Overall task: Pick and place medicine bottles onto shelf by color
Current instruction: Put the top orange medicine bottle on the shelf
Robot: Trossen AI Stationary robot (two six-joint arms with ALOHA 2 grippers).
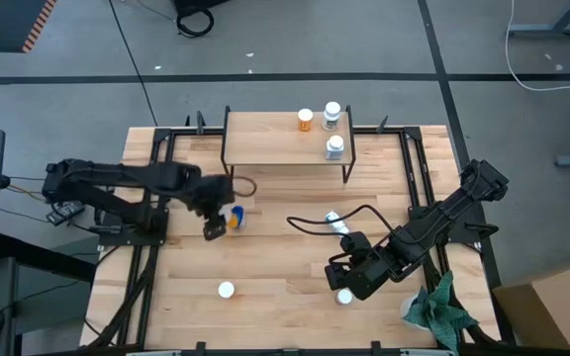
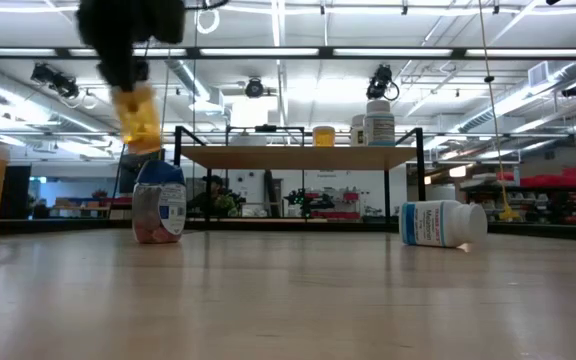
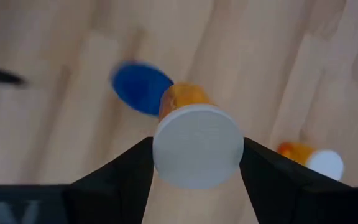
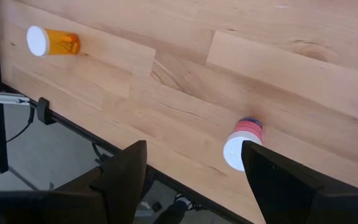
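Note:
My left gripper (image 1: 213, 225) is shut on an orange medicine bottle (image 2: 138, 118) with a white cap, held in the air above the left middle of the table. Just below it a blue-topped bottle (image 2: 159, 205) stands on its base. My right gripper (image 4: 194, 180) hangs open above a pink bottle (image 4: 244, 142) with a white cap near the front edge, touching nothing. The shelf (image 1: 285, 150) stands at the far edge with an orange bottle (image 1: 305, 120) and two white bottles (image 1: 333, 131) on it. My left gripper pinches the orange bottle at its white cap (image 3: 197, 146), one finger on each side of the cap's rim. The fingers come from above, slanting down. The bottle hangs below them, slightly tilted, lifted clear of the table.
A white bottle (image 1: 336, 223) lies on its side mid-table beside a black cable (image 1: 310, 222). Another orange bottle (image 1: 226, 290) stands near the front edge. A green cloth (image 1: 438, 309) lies at the front right corner.

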